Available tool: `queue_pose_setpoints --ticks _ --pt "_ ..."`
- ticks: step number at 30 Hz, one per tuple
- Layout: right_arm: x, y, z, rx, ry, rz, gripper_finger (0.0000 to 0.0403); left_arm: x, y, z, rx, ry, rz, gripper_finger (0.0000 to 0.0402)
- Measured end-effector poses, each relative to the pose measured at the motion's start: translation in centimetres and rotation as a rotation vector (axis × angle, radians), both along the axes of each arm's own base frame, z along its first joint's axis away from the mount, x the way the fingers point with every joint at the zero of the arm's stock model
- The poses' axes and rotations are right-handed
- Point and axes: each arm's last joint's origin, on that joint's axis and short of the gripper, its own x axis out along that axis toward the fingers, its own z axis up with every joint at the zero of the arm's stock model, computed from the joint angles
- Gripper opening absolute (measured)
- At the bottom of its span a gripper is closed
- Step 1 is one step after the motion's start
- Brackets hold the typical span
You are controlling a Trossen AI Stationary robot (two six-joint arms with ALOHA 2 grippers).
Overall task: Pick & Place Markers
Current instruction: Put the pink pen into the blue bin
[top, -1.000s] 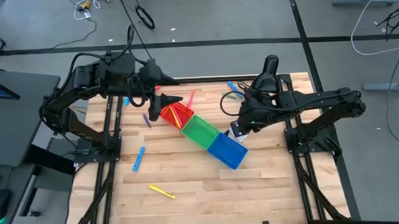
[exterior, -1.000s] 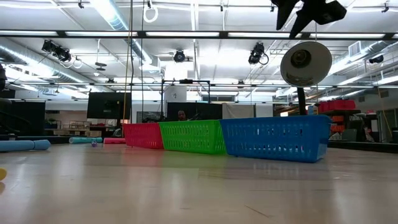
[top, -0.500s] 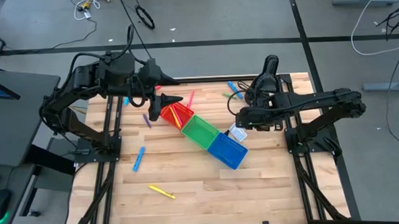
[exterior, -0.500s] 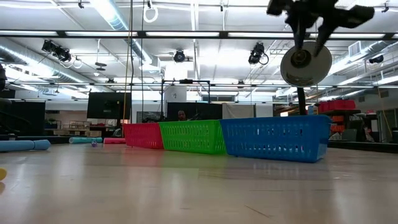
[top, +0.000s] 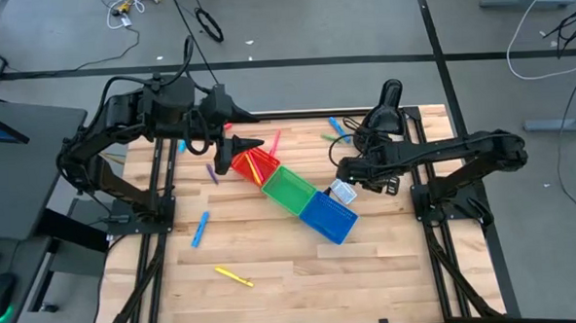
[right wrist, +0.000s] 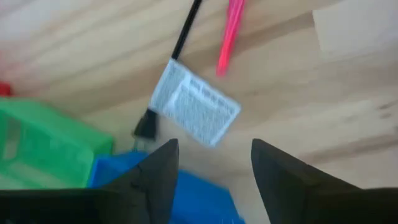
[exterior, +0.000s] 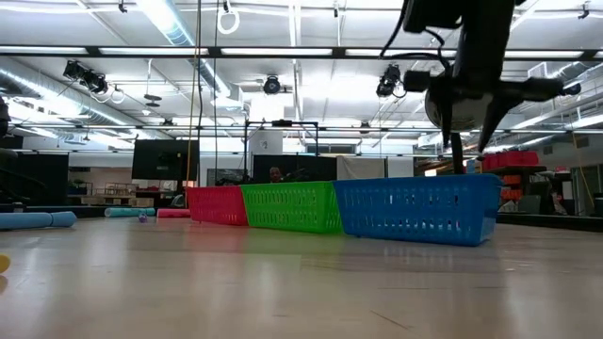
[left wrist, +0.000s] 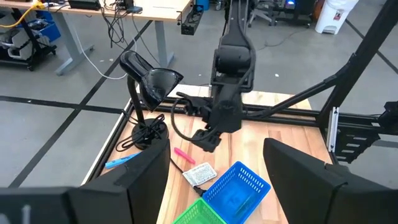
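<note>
Red (top: pixel 252 165), green (top: pixel 289 189) and blue (top: pixel 328 217) bins stand in a slanting row on the wooden table. Markers lie flat around them: pink (right wrist: pixel 229 34), blue (top: pixel 201 229), yellow (top: pixel 233 276), purple (top: pixel 212 173) and another blue (top: pixel 337 126). Some markers lie in the red bin. My right gripper (right wrist: pixel 214 177) points down, open, over a white label card (right wrist: pixel 194 111) beside the blue bin, with nothing between its fingers. My left gripper (top: pixel 235 151) hovers open and empty above the red bin's far end.
A black cable (right wrist: pixel 185 32) runs from the label card past the pink marker. A black gooseneck lamp (left wrist: pixel 152 84) stands at the table's far right corner. Bare wood lies toward the near edge, around the yellow marker.
My right gripper has sunk toward the table beside the blue bin and has rolled about the line it points along. The bins and markers have stayed in place.
</note>
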Motion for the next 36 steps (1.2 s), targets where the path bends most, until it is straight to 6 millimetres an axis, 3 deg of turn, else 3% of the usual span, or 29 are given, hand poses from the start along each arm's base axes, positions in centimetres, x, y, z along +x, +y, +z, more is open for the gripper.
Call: queue_pose_setpoints --ticks 20,36 --pt "-0.8 -4.2 -4.2 -0.041 -0.056 -0.148 0.0194 0.0 0.0 0.0 0.003 0.001 -0.001 0.0265" --pt "0.7 -6.0 -9.4 0.024 0.128 -0.145 0.0194 0.0 0.0 0.0 0.003 0.005 -0.002 0.0265"
